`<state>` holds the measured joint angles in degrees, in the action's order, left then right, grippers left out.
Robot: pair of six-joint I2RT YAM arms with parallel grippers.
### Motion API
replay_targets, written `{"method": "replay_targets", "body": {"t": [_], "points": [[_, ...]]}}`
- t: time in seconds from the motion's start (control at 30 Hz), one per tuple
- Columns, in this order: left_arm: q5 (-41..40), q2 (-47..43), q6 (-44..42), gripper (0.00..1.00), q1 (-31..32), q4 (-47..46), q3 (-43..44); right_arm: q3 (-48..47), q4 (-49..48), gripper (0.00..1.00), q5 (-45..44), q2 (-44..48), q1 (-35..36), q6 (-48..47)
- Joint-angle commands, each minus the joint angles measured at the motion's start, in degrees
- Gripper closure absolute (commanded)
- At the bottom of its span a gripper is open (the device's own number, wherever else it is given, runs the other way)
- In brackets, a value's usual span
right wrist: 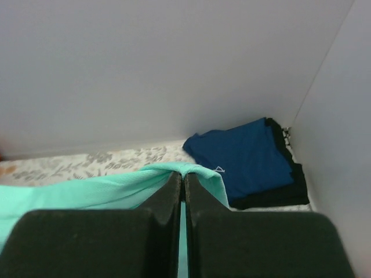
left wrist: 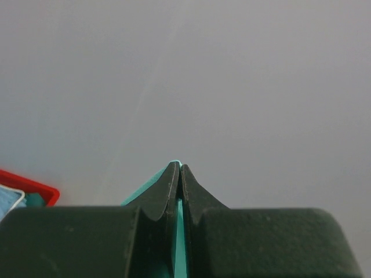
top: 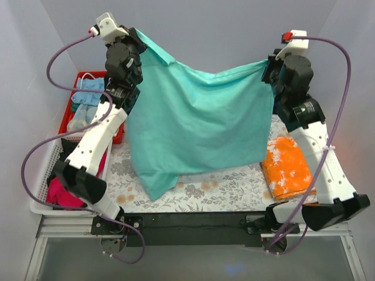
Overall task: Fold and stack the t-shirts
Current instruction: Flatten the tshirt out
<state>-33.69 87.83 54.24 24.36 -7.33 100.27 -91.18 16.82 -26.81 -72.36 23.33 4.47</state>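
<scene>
With the left end effector (top: 137, 36) and right end effector (top: 267, 69) each pinching a top corner of the teal t-shirt (top: 199, 117) hung over the bench (top: 225, 188) centre, lower both evenly, as its bunched hem seems to touch down.

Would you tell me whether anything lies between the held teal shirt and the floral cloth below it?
Nothing visible does; the folded orange shirt sits on the floral cloth just right of the teal shirt, which hides the cloth behind it.
</scene>
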Motion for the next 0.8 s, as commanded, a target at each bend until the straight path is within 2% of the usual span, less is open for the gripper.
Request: {"method": "replay_targets", "body": {"t": [0.0,0.07,0.13,0.27,0.37,0.4,0.43,0.5,0.53,0.6,0.63,0.67,0.73,0.77], "points": [[0.5,7.9,-0.8,1.00,-4.1,2.2,17.2,-11.8,-5.0,0.99,14.2,-5.9,-9.0,0.6],[1.2,12.0,-0.9,1.00,-5.1,4.4,26.7,-14.8,-4.6,0.99,17.6,-8.3,-12.1,1.1],[2.2,14.4,-1.0,1.00,-6.4,6.0,30.2,-17.1,-4.5,0.99,20.0,-9.0,-14.1,1.7],[3.5,12.3,-2.8,1.00,-7.1,5.0,31.2,-15.9,-4.5,0.99,23.7,-7.3,-17.4,2.6],[5.4,7.2,-2.1,1.00,-7.1,5.1,24.7,-8.7,-5.5,0.99,24.8,-3.7,-17.5,3.2],[6.1,5.4,-0.6,1.00,-7.1,5.0,18.2,-6.0,-6.1,0.99,25.0,-2.4,-17.6,3.9],[6.3,1.0,0.1,1.00,-7.1,4.8,14.5,0.8,-6.7,0.99,25.7,-1.0,-17.6,4.3],[5.5,-4.1,2.5,1.00,-7.1,4.3,5.7,8.0,-9.0,0.99,26.4,2.9,-17.5,5.2],[5.0,-9.3,3.6,1.00,-7.0,4.3,-3.1,16.2,-9.8,0.99,27.9,4.2,-17.6,6.3],[4.0,-15.6,6.5,1.00,-7.0,5.5,-13.4,24.2,-11.2,0.99,28.9,7.6,-17.5,7.5],[2.4,-18.5,10.2,1.00,-6.9,6.2,-23.2,28.0,-11.7,0.99,29.3,8.7,-17.6,9.0],[1.0,-25.1,12.7,1.00,-6.8,10.5,-27.5,35.8,-12.7,0.99,29.4,10.6,-17.5,9.8],[-0.2,-32.0,19.8,1.00,-6.4,15.1,-35.4,42.8,-13.3,0.99,28.0,12.6,-17.5,12.9],[-0.2,-38.1,22.0,1.00,-6.3,19.4,-42.6,50.5,-15.3,0.99,27.8,14.5,-17.5,15.5]]}}
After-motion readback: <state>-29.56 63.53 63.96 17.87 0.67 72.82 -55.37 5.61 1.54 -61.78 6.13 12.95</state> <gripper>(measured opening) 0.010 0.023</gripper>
